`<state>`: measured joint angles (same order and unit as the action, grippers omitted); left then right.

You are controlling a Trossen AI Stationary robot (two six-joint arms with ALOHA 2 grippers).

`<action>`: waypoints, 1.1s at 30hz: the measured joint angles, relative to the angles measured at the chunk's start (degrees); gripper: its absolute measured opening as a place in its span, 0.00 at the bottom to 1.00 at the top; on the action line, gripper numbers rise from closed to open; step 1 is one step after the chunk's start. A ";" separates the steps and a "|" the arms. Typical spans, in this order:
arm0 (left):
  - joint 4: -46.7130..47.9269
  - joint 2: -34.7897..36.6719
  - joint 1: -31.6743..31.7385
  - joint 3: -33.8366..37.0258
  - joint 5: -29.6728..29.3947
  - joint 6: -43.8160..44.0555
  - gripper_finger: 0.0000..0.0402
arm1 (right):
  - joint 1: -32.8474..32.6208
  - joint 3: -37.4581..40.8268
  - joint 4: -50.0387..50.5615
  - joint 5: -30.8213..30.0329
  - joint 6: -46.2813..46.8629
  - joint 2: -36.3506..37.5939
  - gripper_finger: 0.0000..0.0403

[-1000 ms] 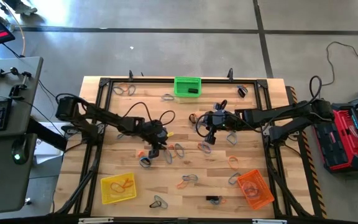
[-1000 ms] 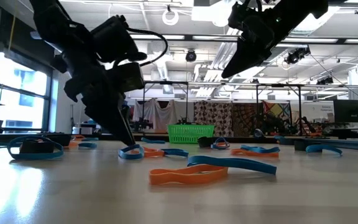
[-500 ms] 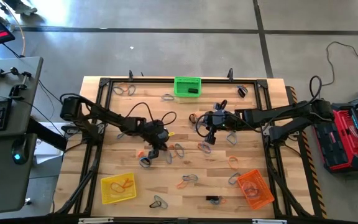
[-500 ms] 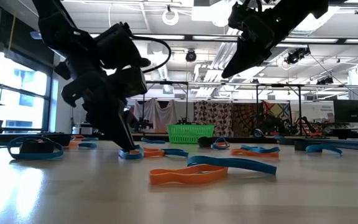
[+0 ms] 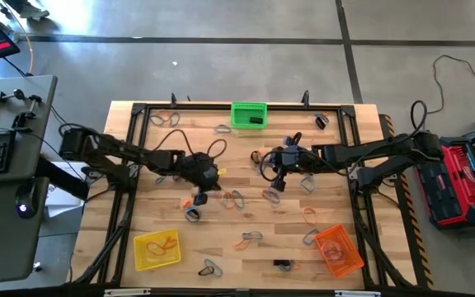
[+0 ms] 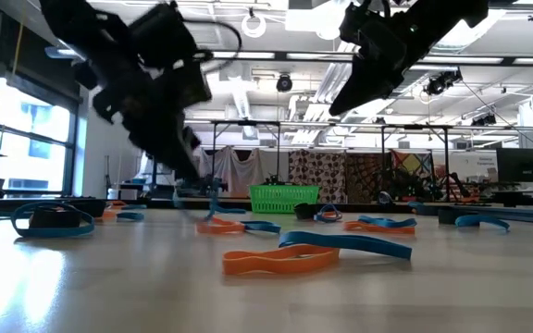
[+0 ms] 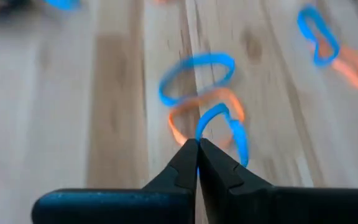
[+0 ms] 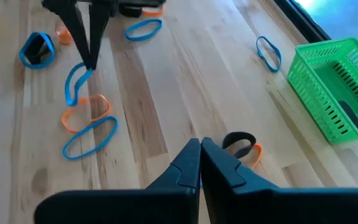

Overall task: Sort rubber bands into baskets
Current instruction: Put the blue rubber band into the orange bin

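My left gripper is clenched on a thin blue rubber band loop, which hangs from the fingertips above the pale wooden tabletop. Directly beneath it lie an orange rubber band and another blue loop, overlapping each other. In the overhead view this gripper sits left of the table's middle.

My right gripper is clenched with nothing between its fingers. It hovers right of centre, raised well above the surface, near a black rubber band lying on an orange one.

More bands in blue, orange and black are scattered across the table. The green plastic mesh basket stands at the middle of the far edge with a dark item inside. The yellow mesh basket is at the near left, holding an orange band. The orange mesh basket is at the near right.
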<state>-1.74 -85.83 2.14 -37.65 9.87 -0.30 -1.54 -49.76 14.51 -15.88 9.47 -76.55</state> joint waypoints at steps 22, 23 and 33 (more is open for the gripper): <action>-10.54 3.66 8.34 -0.04 -14.52 -4.62 0.00 | -1.73 -0.04 -23.28 -1.57 0.96 -13.39 0.30; -11.70 3.66 8.47 -0.04 -13.59 -4.08 0.00 | -1.61 -0.04 -24.78 -1.78 0.87 -14.03 0.31; -22.53 3.66 8.27 -0.04 -11.61 -0.33 0.00 | 0.06 -0.04 -30.25 -5.20 1.03 -17.22 0.31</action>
<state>-24.27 -82.17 10.41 -37.69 -1.74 -0.63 -1.48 -49.80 -15.75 -21.08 10.50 -93.78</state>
